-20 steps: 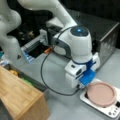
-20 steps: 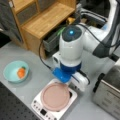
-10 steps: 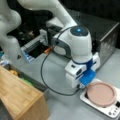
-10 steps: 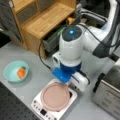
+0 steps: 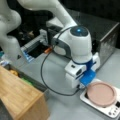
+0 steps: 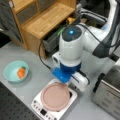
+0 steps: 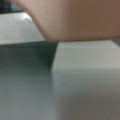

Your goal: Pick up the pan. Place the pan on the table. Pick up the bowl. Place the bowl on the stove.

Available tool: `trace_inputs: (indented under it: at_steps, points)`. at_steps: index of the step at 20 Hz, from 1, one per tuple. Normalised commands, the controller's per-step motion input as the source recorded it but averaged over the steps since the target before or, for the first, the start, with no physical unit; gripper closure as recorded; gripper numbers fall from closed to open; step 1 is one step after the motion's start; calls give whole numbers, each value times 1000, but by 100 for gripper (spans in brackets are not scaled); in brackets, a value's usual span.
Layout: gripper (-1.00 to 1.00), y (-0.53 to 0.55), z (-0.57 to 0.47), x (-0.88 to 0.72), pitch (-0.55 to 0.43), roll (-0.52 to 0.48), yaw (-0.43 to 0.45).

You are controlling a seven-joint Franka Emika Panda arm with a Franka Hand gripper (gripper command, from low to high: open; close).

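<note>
The pan [image 5: 101, 94] sits on the stove [image 5: 87, 101] in both front views, its pink disc [image 6: 55, 96] covering the burner of the white cooktop [image 6: 37, 106]. The gripper [image 6: 68, 84] is low at the pan's rim, its fingertips hidden by the wrist, so I cannot tell its opening. The bowl [image 6: 11, 72] rests on the table [image 6: 30, 87], well apart at a front view's left, with an orange item [image 6: 21, 72] inside. The wrist view shows the pan's underside [image 7: 75, 20] close above the stove's edge [image 7: 85, 56].
</note>
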Motion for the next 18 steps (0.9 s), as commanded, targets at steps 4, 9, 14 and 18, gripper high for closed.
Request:
trace_inputs:
  at_steps: [4,9,14,18]
  points:
    - [100,57,51,81,-10,-83,20]
    - [100,78,58,92,-6,-74,16]
    - [100,53,61,85,2,-73,22]
    - [100,14,90,68,6,-66,26]
